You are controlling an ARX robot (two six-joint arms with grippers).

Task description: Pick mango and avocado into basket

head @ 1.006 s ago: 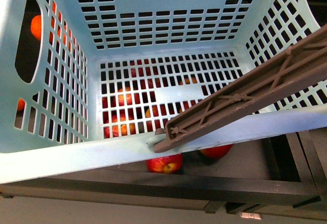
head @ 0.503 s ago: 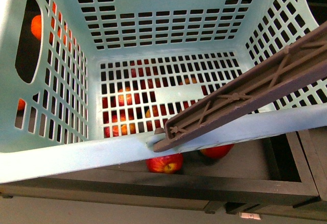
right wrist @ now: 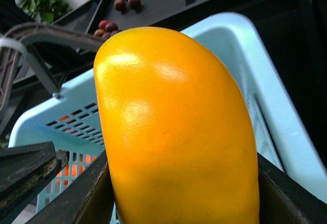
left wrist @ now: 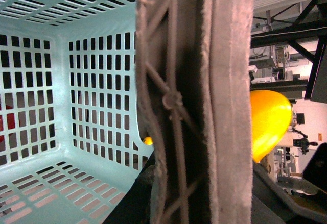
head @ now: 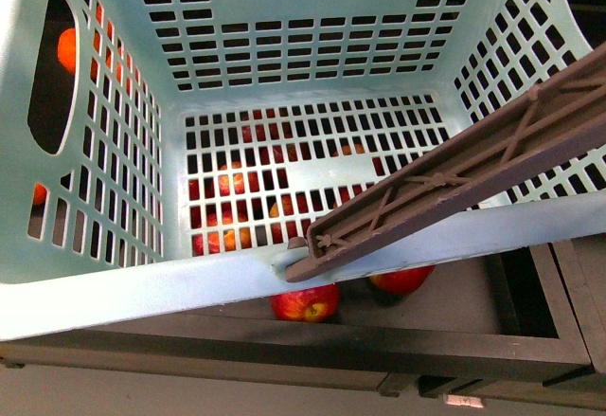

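Starting at the left of your front view, an orange fruit (head: 66,51) shows through the grip hole in the left wall of the basket (head: 312,13). The teal basket fills most of that view. Red apples (head: 305,302) lie on a dark surface (head: 454,307) beneath it, seen through the floor slots and under the near rim. Further right, the brown handle (head: 454,184) slants across the near right corner, with its pivot end at the near rim.

In your left wrist view that handle stands close up, with the basket's inside to one side of it and the yellow tip of the mango (right wrist: 173,127) beyond the other. Dark parts of your left hand (left wrist: 209,197) flank the handle, but you cannot tell whether it is closed on it.

Your right hand (right wrist: 181,198) grips the mango between its two dark fingers (right wrist: 84,193). The fruit is held with its rounded end out, and the basket's rim is just behind it. Small dark red fruits (right wrist: 127,2) lie further back, well apart from it.
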